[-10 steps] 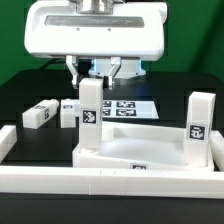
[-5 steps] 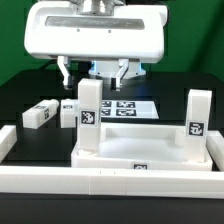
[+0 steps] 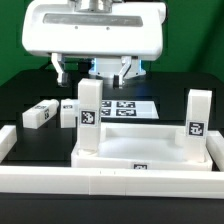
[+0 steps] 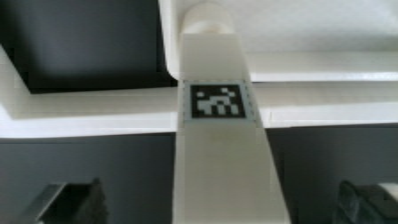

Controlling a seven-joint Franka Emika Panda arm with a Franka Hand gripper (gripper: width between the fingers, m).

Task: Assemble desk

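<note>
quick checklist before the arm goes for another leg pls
1. gripper open, with its fingers apart from the standing leg under it: ok
2. That leg upright at a corner of the tabletop: ok
3. other standing leg upright on the tabletop at the exterior view's right: ok
4. Both standing legs fully seated: cannot tell
5. outer loose leg and inner loose leg on the table, nothing on top of them: ok
</note>
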